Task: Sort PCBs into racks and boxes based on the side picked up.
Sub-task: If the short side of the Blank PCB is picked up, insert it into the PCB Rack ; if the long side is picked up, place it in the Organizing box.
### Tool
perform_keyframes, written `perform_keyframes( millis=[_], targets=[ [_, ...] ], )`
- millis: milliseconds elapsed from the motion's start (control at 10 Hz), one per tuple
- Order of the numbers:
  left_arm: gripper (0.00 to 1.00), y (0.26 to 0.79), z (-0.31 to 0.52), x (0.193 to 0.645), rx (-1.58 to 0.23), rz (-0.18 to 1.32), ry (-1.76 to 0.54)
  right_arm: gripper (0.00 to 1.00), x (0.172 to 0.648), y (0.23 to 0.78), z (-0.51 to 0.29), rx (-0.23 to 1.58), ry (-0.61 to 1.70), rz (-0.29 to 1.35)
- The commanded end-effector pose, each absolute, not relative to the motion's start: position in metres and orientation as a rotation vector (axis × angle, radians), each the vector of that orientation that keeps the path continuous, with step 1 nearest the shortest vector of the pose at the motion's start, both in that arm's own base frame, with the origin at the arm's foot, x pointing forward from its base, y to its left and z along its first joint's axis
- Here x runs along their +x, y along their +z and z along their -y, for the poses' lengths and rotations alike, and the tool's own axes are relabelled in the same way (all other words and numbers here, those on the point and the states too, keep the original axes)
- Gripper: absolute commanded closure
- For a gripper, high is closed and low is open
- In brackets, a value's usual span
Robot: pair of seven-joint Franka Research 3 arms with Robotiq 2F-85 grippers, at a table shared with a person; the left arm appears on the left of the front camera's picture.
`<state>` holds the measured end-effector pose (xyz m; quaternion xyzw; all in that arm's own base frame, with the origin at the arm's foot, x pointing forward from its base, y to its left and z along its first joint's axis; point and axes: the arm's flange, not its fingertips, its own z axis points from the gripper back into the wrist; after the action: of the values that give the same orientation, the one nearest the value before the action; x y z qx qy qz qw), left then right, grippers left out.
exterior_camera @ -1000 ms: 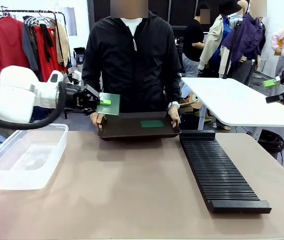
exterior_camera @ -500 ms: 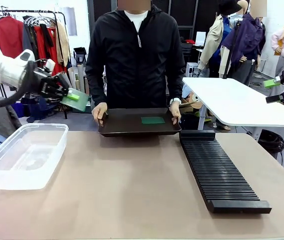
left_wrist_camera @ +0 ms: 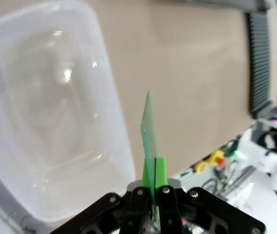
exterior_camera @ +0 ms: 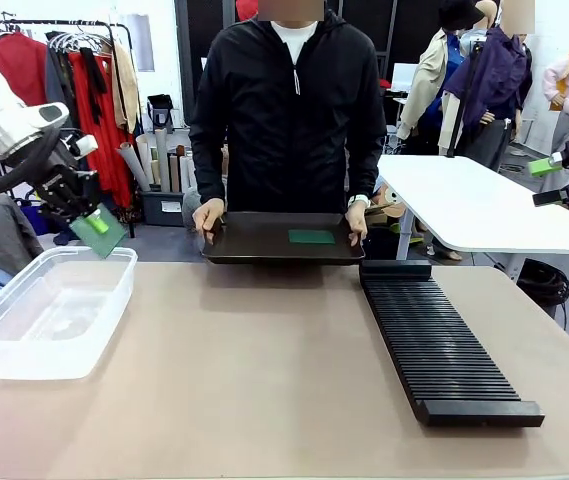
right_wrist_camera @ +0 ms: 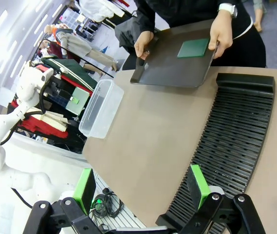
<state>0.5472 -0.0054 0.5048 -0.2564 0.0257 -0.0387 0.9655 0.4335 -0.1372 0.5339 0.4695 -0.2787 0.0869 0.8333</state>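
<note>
My left gripper is shut on a green PCB, held tilted above the far end of the clear box. In the left wrist view that PCB stands edge-on between the shut fingers, with the box below and to the left. A second PCB lies on a dark tray that the person holds with both hands at the far edge. The black rack runs along the right half of the table. My right gripper is open with nothing in it, off to the right of the rack.
The person stands at the far side, a hand on each end of the tray. A white side table stands at the back right. Bare tabletop lies between box and rack.
My left arm has swung left and down with the PCB, from beside the tray to above the box's far end. The tray and the right arm stay put.
</note>
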Motion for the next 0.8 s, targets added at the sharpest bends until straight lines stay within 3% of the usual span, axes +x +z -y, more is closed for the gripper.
perform_keyframes(
  millis=[0,300,700],
  targets=[
    [1.00,0.512,0.009,0.556,-0.401,-0.155,-0.117,0.00,0.433,0.536,0.136,0.985,0.190,0.587],
    [1.00,0.497,0.002,0.563,-0.235,-0.142,-0.159,0.00,0.433,0.536,0.136,0.985,0.190,0.587],
    [1.00,0.472,-0.018,0.556,-0.296,-0.016,-0.190,0.00,0.433,0.536,0.136,0.985,0.190,0.587]
  ],
)
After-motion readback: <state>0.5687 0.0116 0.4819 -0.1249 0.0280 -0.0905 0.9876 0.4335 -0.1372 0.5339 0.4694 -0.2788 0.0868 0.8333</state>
